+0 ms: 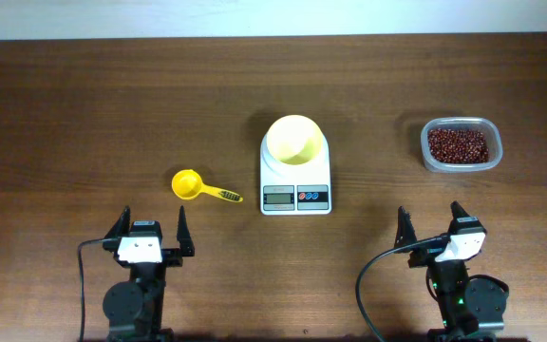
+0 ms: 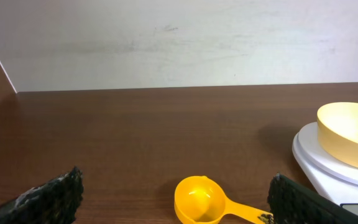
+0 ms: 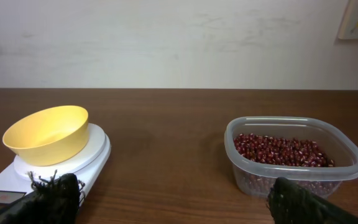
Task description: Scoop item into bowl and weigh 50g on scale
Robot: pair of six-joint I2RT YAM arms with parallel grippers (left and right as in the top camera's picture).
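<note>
Beans [image 1: 460,144] sit in the clear tub [image 1: 424,144] | we see the yellow bowl [image 1: 295,139] on the scale [image 1: 295,177] | scoop [image 1: 190,184] lies beside it on the surface | our left fingers [image 1: 182,233] and right fingers [image 1: 405,231] wide open

**Soft, even light and clear pictures**

The light is bright and soft, and it seems to come from above. From overhead the table [image 1: 112,114] is evenly lit, with no strong glare. The bowl [image 1: 295,140] is so bright there that its yellow looks pale. Shadows are small and soft. In the left wrist view a faint dark patch lies on the wood just left of the scale [image 2: 312,158]. The wall [image 2: 166,43] looks dull grey-white. The tub [image 3: 260,183] shines a little along its rim. Far things look sharp. The black fingers [image 2: 48,199] at the bottom corners are dark and a bit fuzzy.
</note>
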